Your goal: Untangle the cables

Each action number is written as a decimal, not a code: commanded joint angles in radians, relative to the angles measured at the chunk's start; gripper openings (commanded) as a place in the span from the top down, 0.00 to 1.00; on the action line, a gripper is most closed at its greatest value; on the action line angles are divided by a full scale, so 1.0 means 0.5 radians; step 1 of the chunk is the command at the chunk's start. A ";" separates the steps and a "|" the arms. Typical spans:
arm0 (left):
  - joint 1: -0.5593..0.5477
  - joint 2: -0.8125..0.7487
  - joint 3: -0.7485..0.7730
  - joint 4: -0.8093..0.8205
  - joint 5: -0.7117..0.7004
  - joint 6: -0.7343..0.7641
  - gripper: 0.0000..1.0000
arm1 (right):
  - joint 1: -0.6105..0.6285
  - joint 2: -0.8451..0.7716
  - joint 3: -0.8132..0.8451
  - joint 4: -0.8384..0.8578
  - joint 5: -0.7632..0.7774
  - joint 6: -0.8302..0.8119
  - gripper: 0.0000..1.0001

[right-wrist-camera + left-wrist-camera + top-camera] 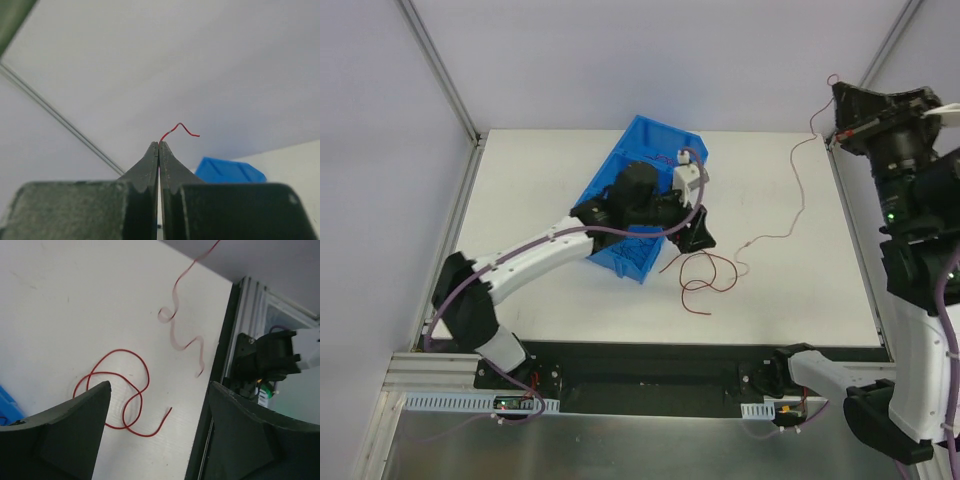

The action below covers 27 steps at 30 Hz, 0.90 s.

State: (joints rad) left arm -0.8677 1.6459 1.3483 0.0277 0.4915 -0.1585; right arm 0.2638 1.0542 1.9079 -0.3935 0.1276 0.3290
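Top external: separating step, right gripper (837,133) was clamped on raised red cable (798,185), left gripper (696,236) open over curled red cable (705,275), likely drawing back next.

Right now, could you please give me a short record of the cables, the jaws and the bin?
left jaws: open, over the looped red cable
right jaws: shut on the long red strand, raised by the right edge of the table
looped red cable: loose on the table, apart from the strand
blue bin: on the table, under the left arm
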 commanded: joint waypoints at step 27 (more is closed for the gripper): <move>0.192 -1.248 -0.147 -0.810 -1.047 0.053 0.01 | 0.089 1.306 0.568 0.913 -0.234 0.244 1.00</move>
State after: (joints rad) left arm -0.7773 1.0531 1.2724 -0.3443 0.0322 -0.1379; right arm 0.2993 1.6547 2.0583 -0.0402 0.0212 0.4591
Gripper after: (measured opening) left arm 0.990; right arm 0.006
